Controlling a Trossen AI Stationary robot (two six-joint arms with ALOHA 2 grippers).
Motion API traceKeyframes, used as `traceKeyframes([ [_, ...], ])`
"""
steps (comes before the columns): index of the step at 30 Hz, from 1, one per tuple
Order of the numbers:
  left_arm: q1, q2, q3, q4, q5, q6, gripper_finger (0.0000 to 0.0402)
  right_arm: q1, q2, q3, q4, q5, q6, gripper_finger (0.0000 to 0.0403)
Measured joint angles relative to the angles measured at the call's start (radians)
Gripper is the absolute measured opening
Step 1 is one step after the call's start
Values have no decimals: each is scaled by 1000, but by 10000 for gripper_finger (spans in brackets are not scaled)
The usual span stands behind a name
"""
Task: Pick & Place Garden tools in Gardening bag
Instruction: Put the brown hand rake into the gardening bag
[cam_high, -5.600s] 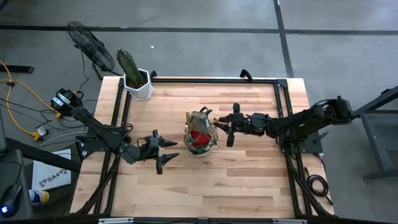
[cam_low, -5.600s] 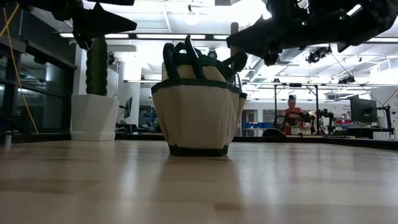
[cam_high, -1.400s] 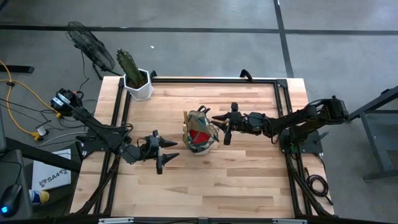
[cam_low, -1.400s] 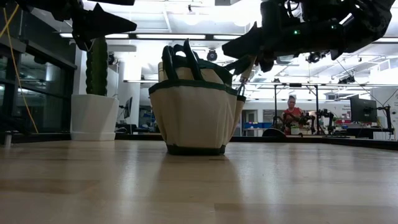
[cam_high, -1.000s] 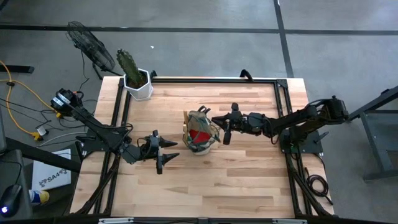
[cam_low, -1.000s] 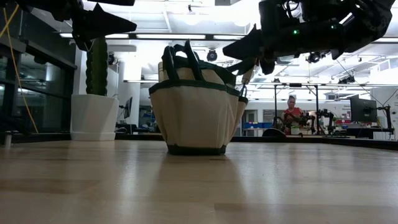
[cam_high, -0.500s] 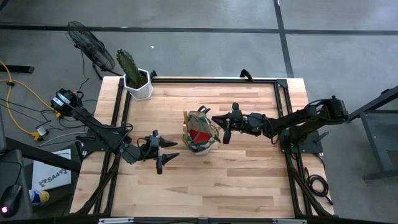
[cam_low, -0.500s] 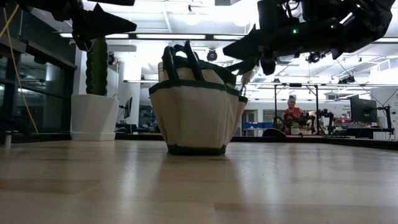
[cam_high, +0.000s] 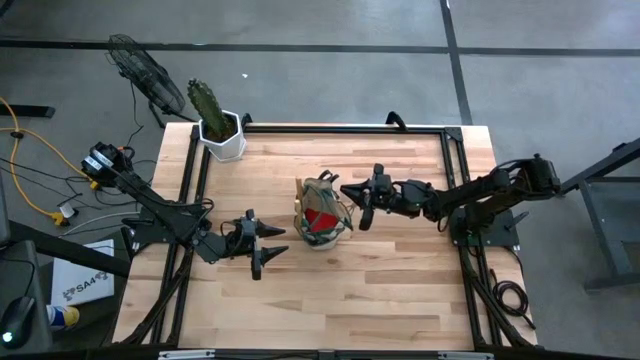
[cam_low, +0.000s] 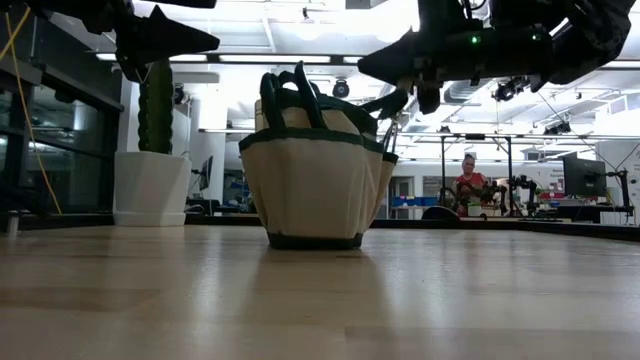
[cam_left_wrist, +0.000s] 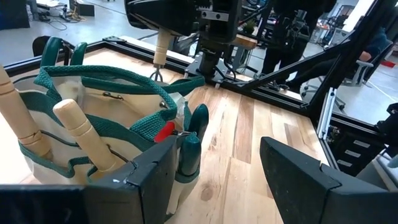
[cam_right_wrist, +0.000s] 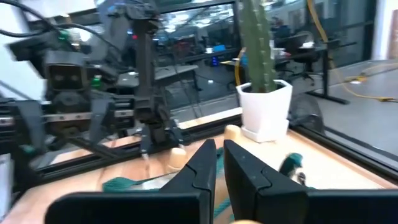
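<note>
Now the bag (cam_high: 321, 212) sits in the middle of the wooden surface (cam_high: 400, 280), with wooden handles (cam_left_wrist: 81, 127) and a red piece (cam_high: 320, 219) poking out. To finish well, the right hand (cam_high: 358, 200) should lift straight up and not snag the green loops (cam_low: 290, 95). It hangs just beside the bag's rim, fingers pressed together on nothing I can see. The left hand (cam_high: 268, 245) waits nearby, fingers wide apart, pointing at the bag.
</note>
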Motion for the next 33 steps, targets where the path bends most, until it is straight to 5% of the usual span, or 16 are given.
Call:
traceKeyframes([
  [33,0,0,0,-3,2,6,225,-3,110,0,117,-21,13,31],
])
